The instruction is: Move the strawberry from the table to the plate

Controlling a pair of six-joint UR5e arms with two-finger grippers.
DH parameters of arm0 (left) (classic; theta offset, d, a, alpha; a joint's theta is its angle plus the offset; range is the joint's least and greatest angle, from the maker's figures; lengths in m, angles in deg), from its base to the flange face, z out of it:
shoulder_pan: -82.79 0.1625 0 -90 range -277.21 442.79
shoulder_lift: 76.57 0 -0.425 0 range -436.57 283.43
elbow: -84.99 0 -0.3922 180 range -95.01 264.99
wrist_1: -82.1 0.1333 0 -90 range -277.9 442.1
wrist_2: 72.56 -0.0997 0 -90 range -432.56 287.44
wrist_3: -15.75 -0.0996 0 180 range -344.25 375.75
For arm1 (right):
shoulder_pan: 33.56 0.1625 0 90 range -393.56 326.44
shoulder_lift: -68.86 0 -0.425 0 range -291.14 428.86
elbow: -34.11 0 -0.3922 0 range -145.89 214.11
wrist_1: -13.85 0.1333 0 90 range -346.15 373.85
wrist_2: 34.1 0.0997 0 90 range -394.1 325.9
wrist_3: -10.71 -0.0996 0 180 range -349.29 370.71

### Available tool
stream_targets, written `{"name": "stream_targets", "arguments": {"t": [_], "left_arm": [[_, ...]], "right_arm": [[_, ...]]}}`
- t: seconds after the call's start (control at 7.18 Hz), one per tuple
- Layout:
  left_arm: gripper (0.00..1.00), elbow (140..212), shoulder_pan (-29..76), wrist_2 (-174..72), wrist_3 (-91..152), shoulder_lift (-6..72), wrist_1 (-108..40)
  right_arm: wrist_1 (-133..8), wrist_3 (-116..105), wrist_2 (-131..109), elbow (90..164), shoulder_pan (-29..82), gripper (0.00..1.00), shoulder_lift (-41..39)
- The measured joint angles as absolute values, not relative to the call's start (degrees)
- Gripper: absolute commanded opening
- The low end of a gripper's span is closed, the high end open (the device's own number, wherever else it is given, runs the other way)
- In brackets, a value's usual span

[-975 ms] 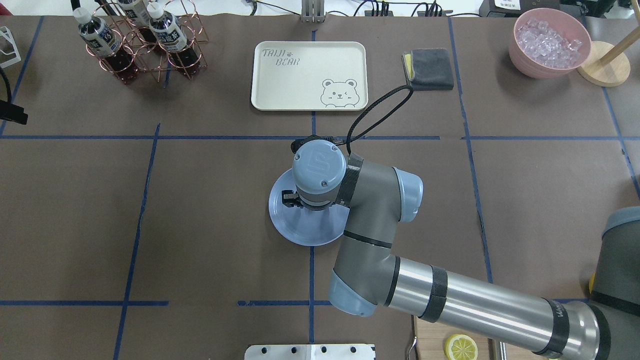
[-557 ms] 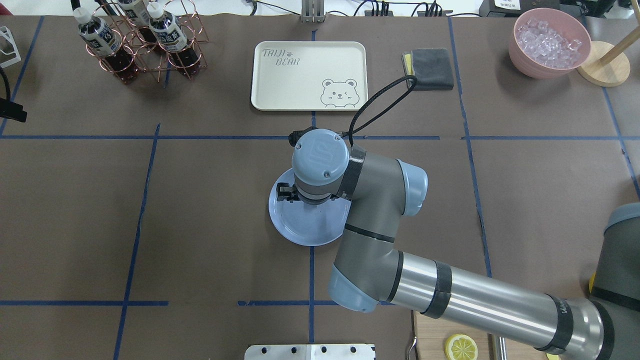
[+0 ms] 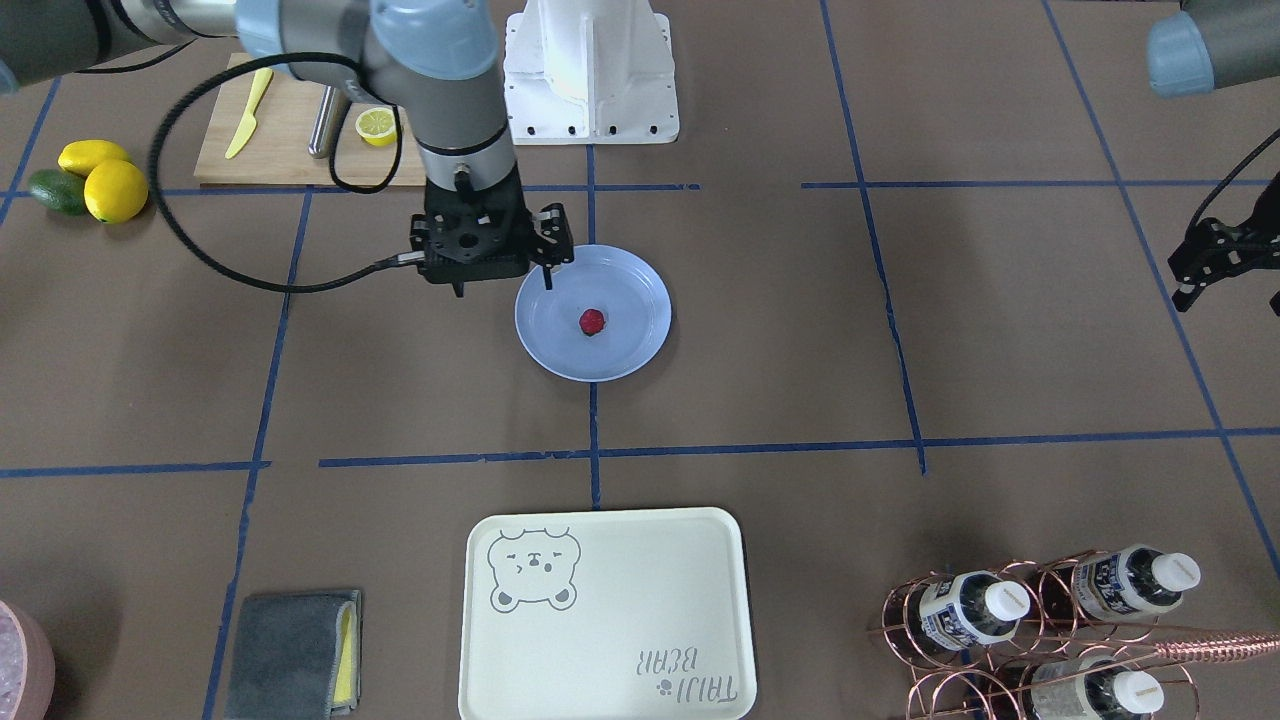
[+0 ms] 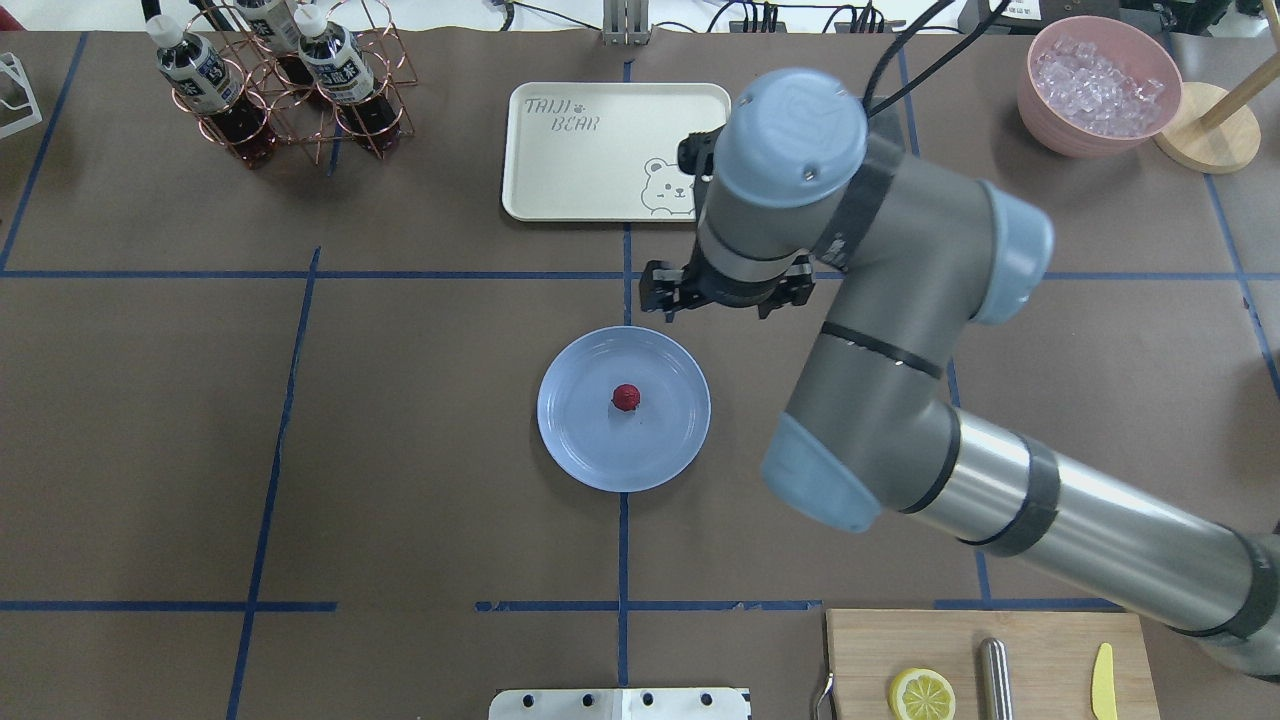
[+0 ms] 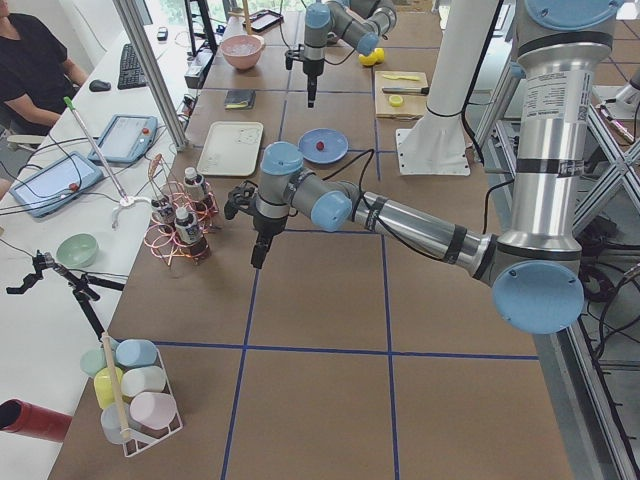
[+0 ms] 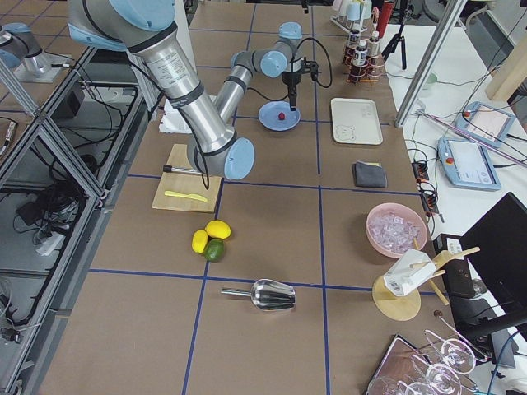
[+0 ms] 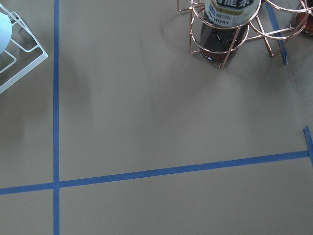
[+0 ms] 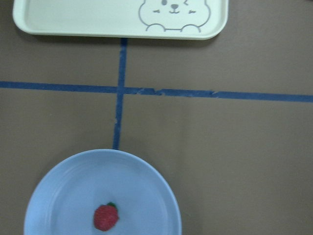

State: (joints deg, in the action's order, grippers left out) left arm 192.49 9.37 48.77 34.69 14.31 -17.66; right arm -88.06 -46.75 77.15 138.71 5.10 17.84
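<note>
The small red strawberry (image 4: 626,397) (image 3: 592,321) lies near the middle of the light-blue plate (image 4: 600,455) (image 3: 632,296), which rests on the brown-paper table (image 4: 400,450). The right wrist view shows the strawberry (image 8: 106,217) on the plate (image 8: 63,191) at its bottom left. My right gripper (image 4: 716,298) (image 3: 503,284) hangs open and holds nothing, raised above the table beside the plate's far right rim. My left gripper (image 3: 1228,288) is far off at the table's left end, with one finger (image 3: 1184,290) splayed out, and it holds nothing.
The cream bear tray (image 4: 560,180) lies beyond the plate, partly under my right wrist. A copper rack of bottles (image 4: 290,90) stands far left and a pink bowl of ice (image 4: 1100,85) far right. The cutting board (image 4: 1040,655) carries a lemon half and a knife. A grey cloth (image 3: 290,650) lies beside the tray.
My right gripper has risen off the plate and moved away toward the tray. The strawberry, hidden under the wrist before, now lies uncovered on the plate.
</note>
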Motion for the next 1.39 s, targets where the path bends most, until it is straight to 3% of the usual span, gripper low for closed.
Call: {"name": "stream_targets", "arguments": {"t": [0.7, 1.11, 1.39], "left_arm": [[1.00, 186.6, -0.9, 61.4, 12.7, 11.7, -5.9], [1.00, 185.3, -2.1, 64.1, 11.7, 10.1, -6.3], [1.00, 185.3, -2.2, 64.2, 11.6, 9.7, -6.4]], "right_arm": [[-89.2, -1.5, 94.7, 141.9, 35.3, 1.00, -7.2], [-89.1, 17.0, 100.2, 136.6, 48.7, 1.00, -17.8], [-88.7, 25.2, 102.7, 130.4, 57.0, 1.00, -20.7]]}}
